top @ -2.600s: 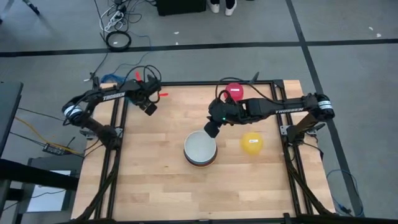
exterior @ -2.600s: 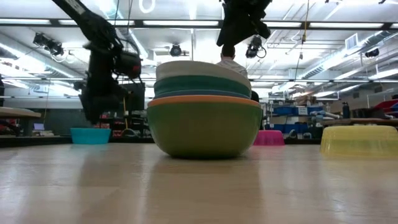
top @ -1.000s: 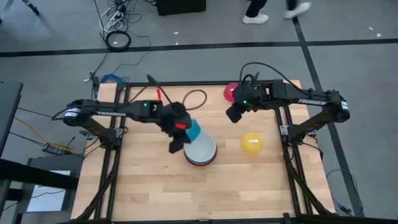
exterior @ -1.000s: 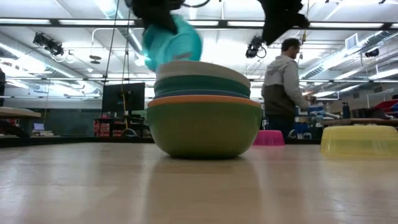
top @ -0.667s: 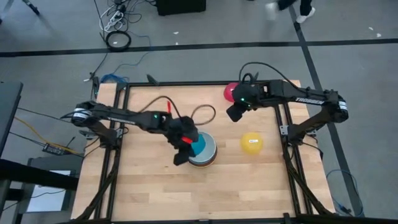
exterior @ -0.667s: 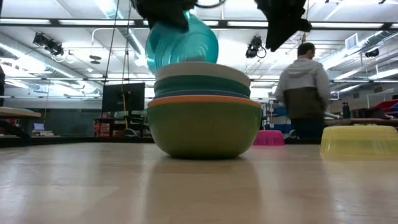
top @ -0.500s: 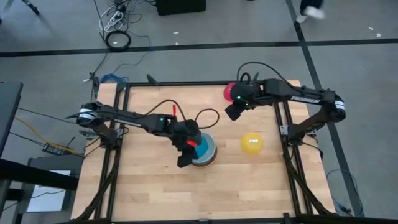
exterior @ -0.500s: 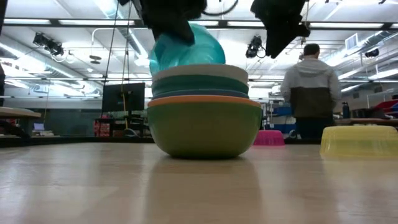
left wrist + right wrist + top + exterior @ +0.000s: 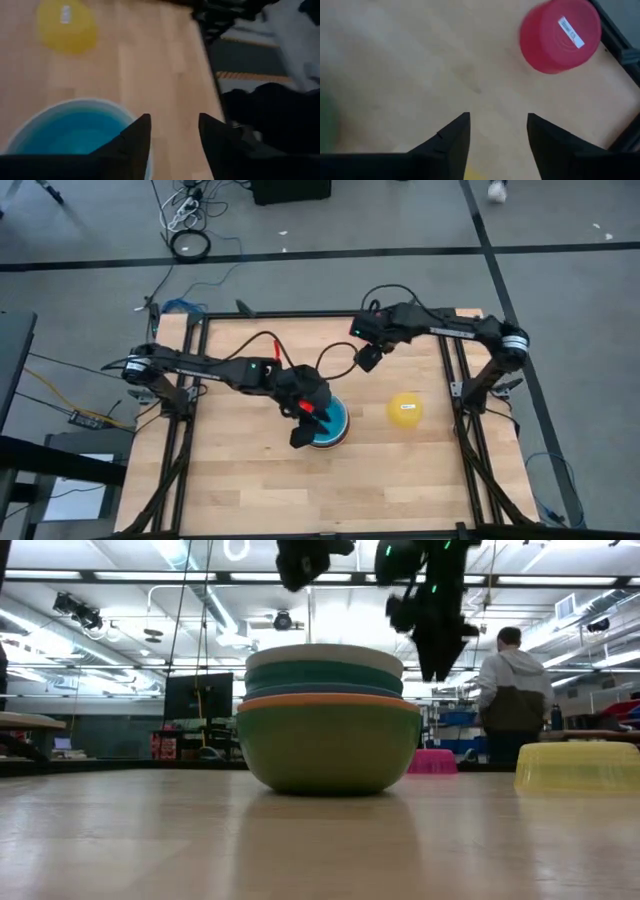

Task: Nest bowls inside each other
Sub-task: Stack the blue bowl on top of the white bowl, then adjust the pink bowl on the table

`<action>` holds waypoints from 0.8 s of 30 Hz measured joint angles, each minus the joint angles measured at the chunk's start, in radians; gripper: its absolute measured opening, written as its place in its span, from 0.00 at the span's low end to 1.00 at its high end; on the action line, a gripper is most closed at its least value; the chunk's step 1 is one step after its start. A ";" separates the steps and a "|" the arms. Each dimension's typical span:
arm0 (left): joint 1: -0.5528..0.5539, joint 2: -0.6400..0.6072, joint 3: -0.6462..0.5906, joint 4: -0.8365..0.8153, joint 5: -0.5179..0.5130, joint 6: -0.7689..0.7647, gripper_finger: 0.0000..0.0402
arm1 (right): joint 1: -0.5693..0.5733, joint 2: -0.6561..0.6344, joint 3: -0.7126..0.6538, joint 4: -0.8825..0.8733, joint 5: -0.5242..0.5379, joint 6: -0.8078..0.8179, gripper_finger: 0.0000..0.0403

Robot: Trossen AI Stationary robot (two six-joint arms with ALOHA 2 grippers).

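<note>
A wooden table in a black frame stands on a grey floor crossed by dark tape lines; the low view looks across it into a workshop with ceiling lights, where a person in a grey hooded top stands with their back turned.

The stack of bowls sits near the table's middle. From the side only a green bowl, an orange rim, a blue rim, a teal band and a white rim show; any others are hidden inside. From above, the light blue bowl fills the top of the stack, partly covered by the left arm.

The left gripper hangs over the stack's near left edge, its fingers spread apart with nothing between them, well above the blue bowl's rim.

The yellow bowl lies upside down to the right of the stack, well apart from it.

The right gripper hovers over the far middle of the table, fingers apart and empty. The red bowl lies upside down near the far right corner; in the high view the right arm hides it, and in the low view only a pink sliver peeks out behind the stack.
</note>
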 joint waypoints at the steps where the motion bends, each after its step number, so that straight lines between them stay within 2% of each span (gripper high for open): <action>1: -0.004 0.000 0.020 -0.038 -0.029 0.007 0.45 | -0.021 0.020 0.000 0.001 0.000 -0.003 0.47; 4: -0.013 -0.008 0.070 -0.149 -0.170 0.041 0.46 | -0.093 0.071 0.000 0.010 -0.001 -0.022 0.48; 7: -0.008 -0.027 0.084 -0.227 -0.384 0.064 0.46 | -0.171 0.103 0.000 0.026 -0.018 -0.044 0.45; 9: 0.013 -0.029 0.084 -0.233 -0.511 0.094 0.46 | -0.220 0.115 0.000 0.042 -0.050 -0.052 0.43; 11: 0.050 -0.028 0.084 -0.220 -0.578 0.128 0.46 | -0.263 0.116 0.000 0.066 -0.086 -0.053 0.41; 17: 0.214 -0.001 0.084 -0.120 -0.583 0.159 0.46 | -0.370 0.105 0.001 0.121 -0.191 -0.029 0.39; 24: 0.349 0.011 0.083 -0.074 -0.519 0.155 0.46 | -0.521 0.117 -0.016 0.153 -0.286 0.012 0.44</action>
